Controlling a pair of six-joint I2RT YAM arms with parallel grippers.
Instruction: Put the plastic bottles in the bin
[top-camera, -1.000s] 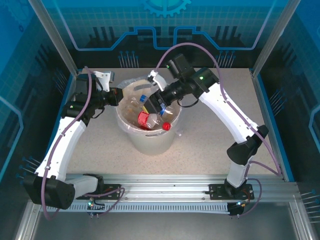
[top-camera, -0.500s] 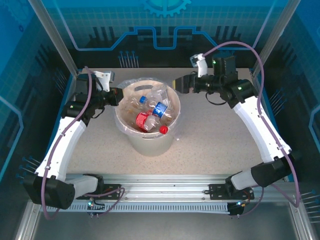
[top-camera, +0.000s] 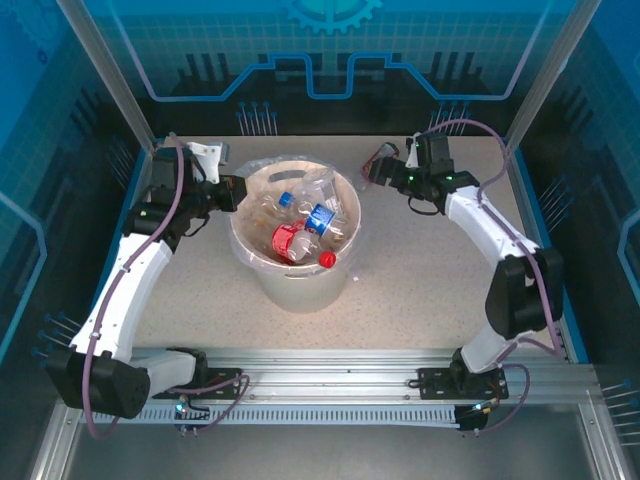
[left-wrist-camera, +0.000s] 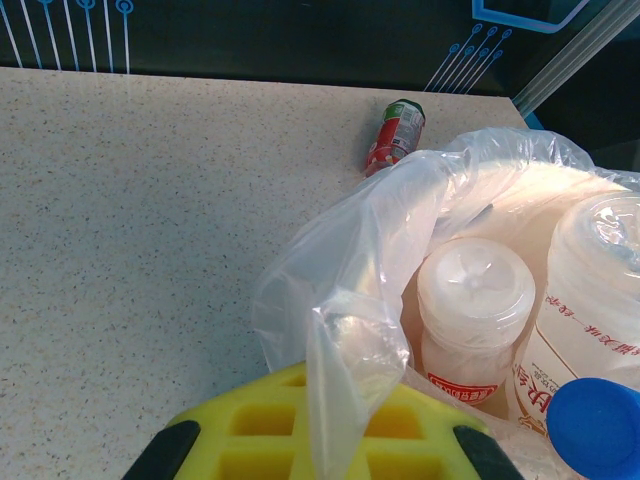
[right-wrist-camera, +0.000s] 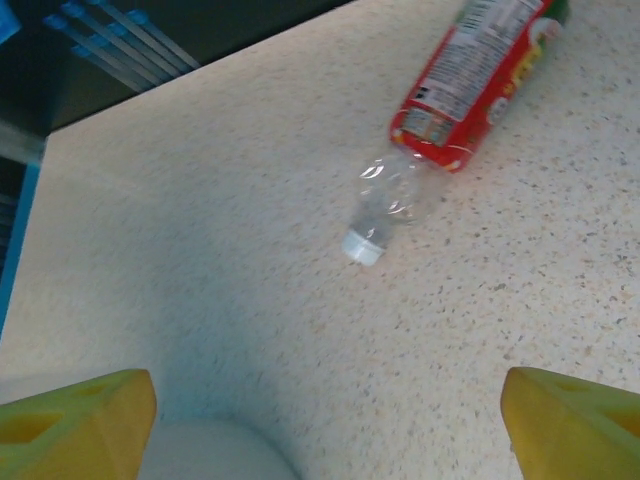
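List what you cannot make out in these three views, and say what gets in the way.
Left wrist: the left pincer is cut off by the bottom edge and draped by the bag liner; open or shut cannot be told.
Right wrist: the red-labelled bottle runs off the top edge, hiding its base.
Top external: bottles in the bin overlap; no sure count.

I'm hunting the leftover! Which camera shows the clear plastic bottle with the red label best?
Right wrist: the clear red-labelled bottle lies close on the table, white cap showing. Left wrist shows it small, far; top view, unclear.
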